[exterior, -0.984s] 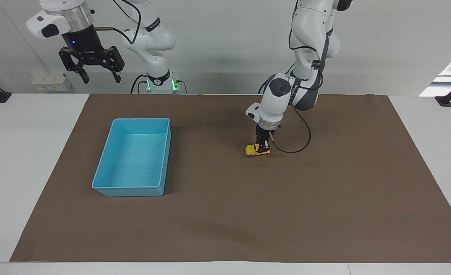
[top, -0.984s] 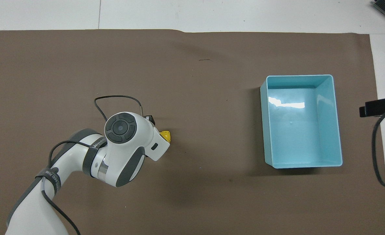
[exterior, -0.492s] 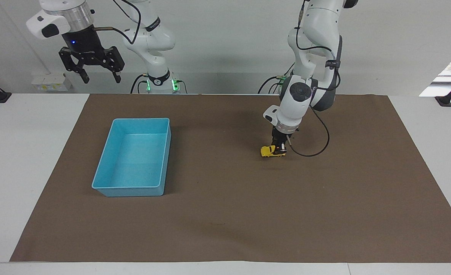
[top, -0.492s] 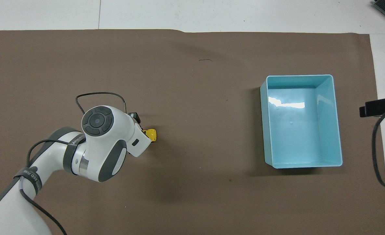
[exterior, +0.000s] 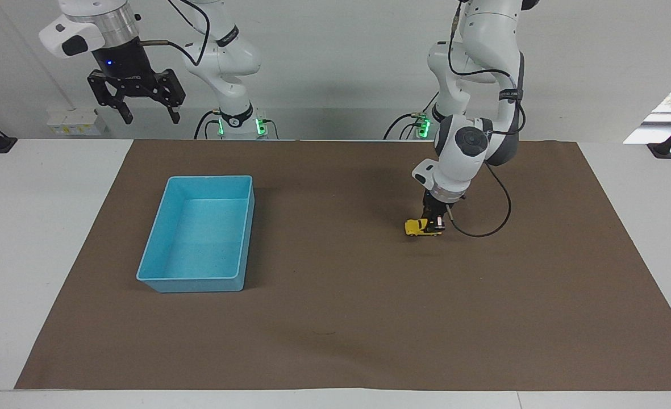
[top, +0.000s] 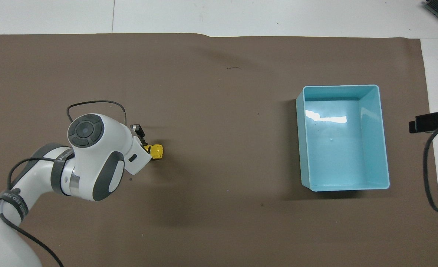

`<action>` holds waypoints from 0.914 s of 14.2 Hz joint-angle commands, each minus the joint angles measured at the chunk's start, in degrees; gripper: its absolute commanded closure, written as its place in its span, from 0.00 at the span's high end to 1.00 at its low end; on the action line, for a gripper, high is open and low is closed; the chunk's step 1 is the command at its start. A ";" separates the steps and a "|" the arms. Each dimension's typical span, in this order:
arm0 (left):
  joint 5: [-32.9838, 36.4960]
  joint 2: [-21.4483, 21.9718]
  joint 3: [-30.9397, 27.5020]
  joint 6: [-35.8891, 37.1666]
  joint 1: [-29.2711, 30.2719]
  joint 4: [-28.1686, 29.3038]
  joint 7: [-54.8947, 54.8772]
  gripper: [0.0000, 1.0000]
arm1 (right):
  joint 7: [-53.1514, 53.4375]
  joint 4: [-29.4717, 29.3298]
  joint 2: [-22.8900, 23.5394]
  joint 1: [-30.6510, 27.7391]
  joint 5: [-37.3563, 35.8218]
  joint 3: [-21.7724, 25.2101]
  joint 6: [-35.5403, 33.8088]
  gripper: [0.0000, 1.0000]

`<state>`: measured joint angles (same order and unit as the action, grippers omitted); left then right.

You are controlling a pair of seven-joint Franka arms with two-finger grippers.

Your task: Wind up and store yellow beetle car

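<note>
The brown mat (exterior: 335, 318) lies open over most of its area. Two things stand on it: the light blue bin (exterior: 200, 234) toward the right arm's end, its walls rising from the mat and its inside open from above, and the yellow beetle car (exterior: 423, 227) toward the left arm's end. The left gripper (exterior: 434, 218) is down on the car, clamped on it, with its arm and a looping black cable (exterior: 483, 227) blocking the approach from the robots' side. Between car and bin the mat is bare. The right gripper (exterior: 145, 116) hangs high, spread wide, over the table edge near the right arm's base, leaving the bin unobstructed.
</note>
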<state>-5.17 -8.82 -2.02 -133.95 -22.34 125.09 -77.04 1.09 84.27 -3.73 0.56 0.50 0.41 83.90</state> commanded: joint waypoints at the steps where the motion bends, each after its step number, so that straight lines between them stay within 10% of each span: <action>1: 1.39 -2.43 -0.17 -3.42 3.60 0.68 -4.08 0.00 | 0.67 0.02 -0.49 -0.29 0.30 -0.15 -0.67 1.00; 6: 1.40 -2.51 -0.17 -3.34 6.16 0.59 -7.86 0.00 | 0.67 0.19 -0.57 -0.29 0.30 -0.06 -0.67 1.00; 7: 1.39 -2.43 -0.17 -3.16 6.08 0.42 -7.34 0.11 | 0.67 0.19 -0.49 -0.29 0.30 -0.06 -0.75 1.00; 8: 1.39 -1.90 -0.17 -1.68 5.90 -0.19 -7.25 0.73 | 0.67 0.02 -0.49 -0.29 0.30 -0.06 -0.76 1.00; 9: 1.39 -1.64 -0.17 1.38 5.81 -1.33 -7.16 1.00 | 0.67 0.19 -0.57 -0.29 0.30 -0.06 -0.67 1.00; 13: 1.39 1.87 -0.52 13.52 7.65 -9.15 -3.58 1.00 | 0.67 0.19 -0.57 -0.29 0.30 -0.06 -0.84 1.00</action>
<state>-4.85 -8.86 -2.74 -126.40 -16.63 120.23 -82.84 1.09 84.27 -3.74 0.56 0.50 0.44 83.84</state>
